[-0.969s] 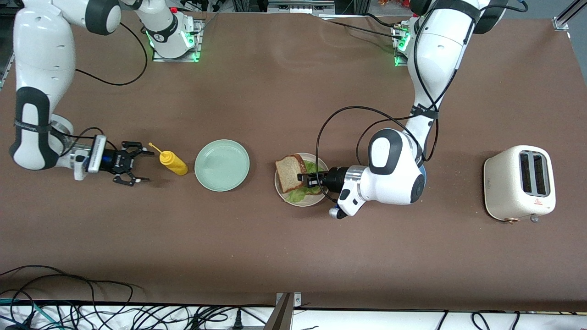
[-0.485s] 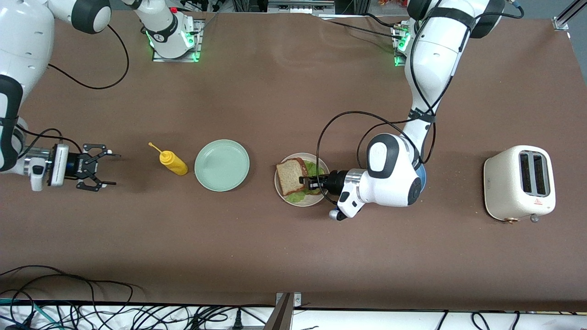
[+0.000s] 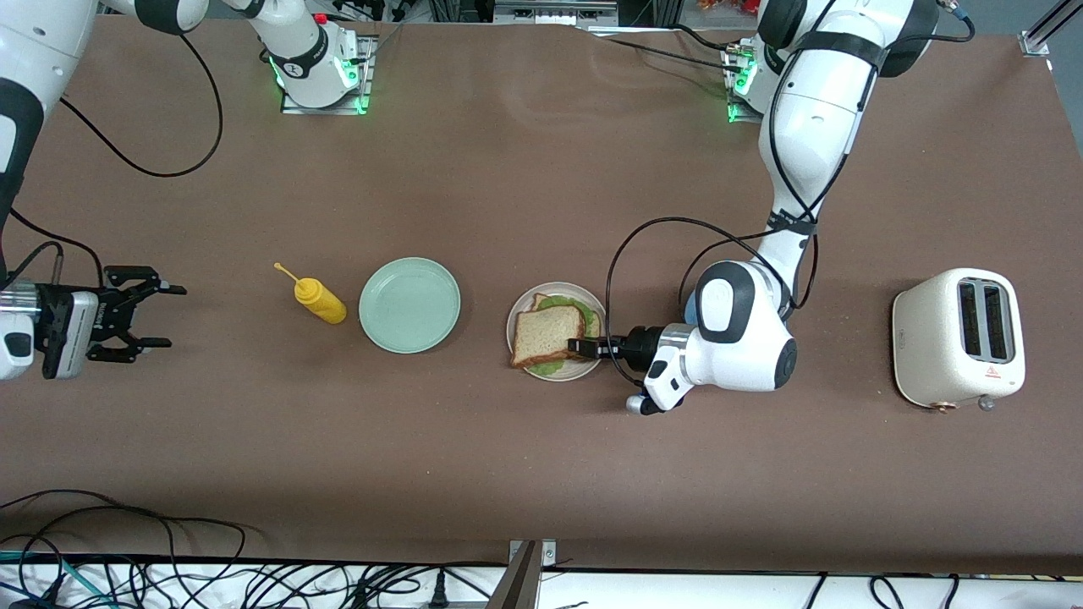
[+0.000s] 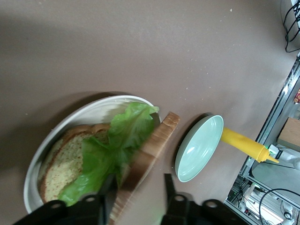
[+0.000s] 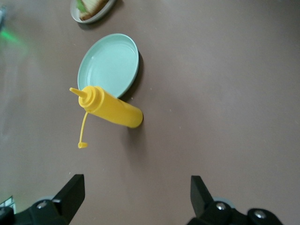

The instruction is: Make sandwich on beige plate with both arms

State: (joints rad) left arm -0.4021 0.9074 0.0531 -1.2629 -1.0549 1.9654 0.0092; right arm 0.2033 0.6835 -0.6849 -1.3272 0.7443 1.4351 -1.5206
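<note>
The beige plate [image 3: 596, 315] holds a bottom bread slice [image 4: 63, 157], a green lettuce leaf [image 4: 117, 140] and a top bread slice [image 3: 546, 332] lying over them. In the left wrist view the top slice [image 4: 150, 150] leans on the lettuce. My left gripper [image 3: 580, 346] is at the plate's rim toward the left arm's end. Its fingers [image 4: 168, 187] are open astride the top slice's edge, with a gap on one side. My right gripper [image 3: 161, 315] is open and empty above bare table near the right arm's end; it also shows in the right wrist view [image 5: 136, 197].
A yellow mustard bottle [image 3: 320, 302] lies beside a mint green plate [image 3: 409, 304], between the right gripper and the beige plate. A cream toaster [image 3: 959, 337] stands toward the left arm's end. A blue plate's edge [image 3: 688, 307] shows under the left arm.
The top slice has come down from a tilt to lie over the lettuce, and the left gripper drew back toward the plate's rim. The right gripper has moved away from the mustard bottle toward its table end.
</note>
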